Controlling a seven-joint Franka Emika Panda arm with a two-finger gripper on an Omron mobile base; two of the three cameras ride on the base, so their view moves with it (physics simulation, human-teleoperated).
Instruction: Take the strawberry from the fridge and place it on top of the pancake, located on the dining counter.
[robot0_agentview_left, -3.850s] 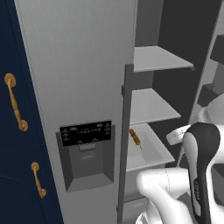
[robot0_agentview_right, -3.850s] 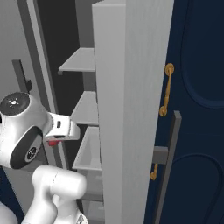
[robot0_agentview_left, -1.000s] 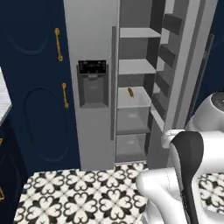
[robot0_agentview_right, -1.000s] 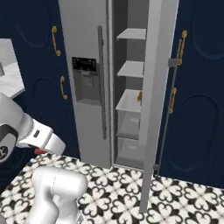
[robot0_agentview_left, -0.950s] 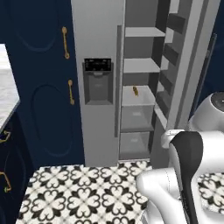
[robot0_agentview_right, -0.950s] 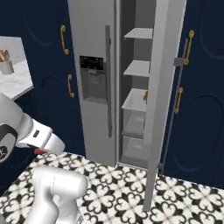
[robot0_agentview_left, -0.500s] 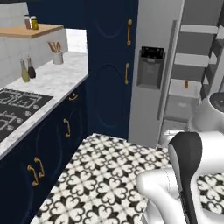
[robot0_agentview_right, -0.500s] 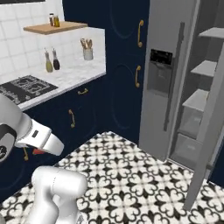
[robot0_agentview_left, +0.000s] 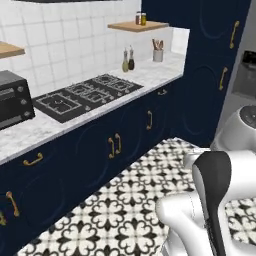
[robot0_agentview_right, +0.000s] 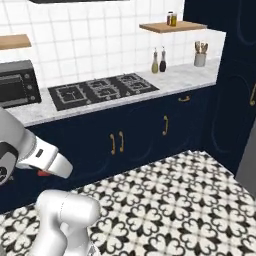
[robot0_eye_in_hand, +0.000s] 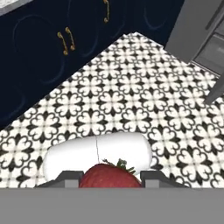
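Observation:
In the hand view the red strawberry (robot0_eye_in_hand: 109, 176) sits between the two dark fingertips, and my gripper (robot0_eye_in_hand: 109, 181) is shut on it above the patterned floor. From the right base view, the white hand (robot0_agentview_right: 50, 162) is low at the left with a bit of the red strawberry (robot0_agentview_right: 44, 173) under it. The light-grey fridge (robot0_agentview_left: 245, 80) is at the right edge of the left base view and at the upper right of the hand view, fridge (robot0_eye_in_hand: 205, 30), with its door open. The pancake and the dining counter are out of view.
A marble counter (robot0_agentview_left: 150, 75) on navy cabinets (robot0_agentview_left: 90, 160) with gold handles runs along the left. It carries a black hob (robot0_agentview_left: 85, 95), a black oven (robot0_agentview_left: 12, 105), two bottles (robot0_agentview_left: 128, 60) and a utensil cup (robot0_agentview_left: 158, 52). Black-and-white tiled floor (robot0_agentview_right: 170, 200) lies ahead.
Both base views have swung left, away from the fridge and onto the hob counter, so the camera moved. The strawberry stays in the shut gripper.

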